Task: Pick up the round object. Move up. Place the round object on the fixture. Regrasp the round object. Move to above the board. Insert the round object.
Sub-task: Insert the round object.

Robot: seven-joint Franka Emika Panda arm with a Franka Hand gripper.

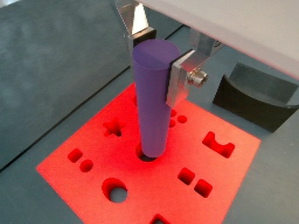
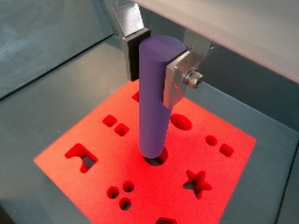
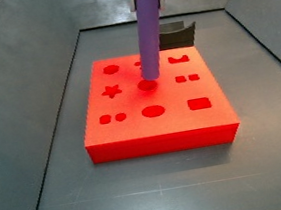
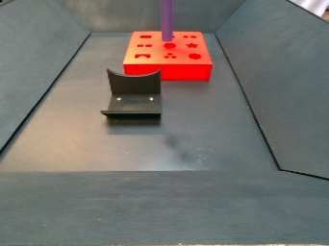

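I have the gripper [image 1: 162,54] above the board [image 1: 82,140], its fingers [image 1: 183,77] closed on the upper end of the peg [image 1: 152,96]. The peg stands upright, and both wrist views show its lower end just above a round hole [image 2: 153,157], not yet in it. In a side view the peg [image 3: 149,35] comes down near the middle of the board's far half, with the star cut-out [image 3: 108,72] to its left. The fixture [image 4: 133,97] sits empty, just behind the board [image 4: 174,67] on the far side in that view.

My main worry is alignment. The peg looks about as wide as the hole, so a slight tilt or offset could catch its end on the rim. If I then push down, the peg may slide up between the pads or jam at an angle. The grip is high on a long peg, so any side load at the tip has a lot of leverage. Letting go too early could leave it leaning or let it topple onto the board.
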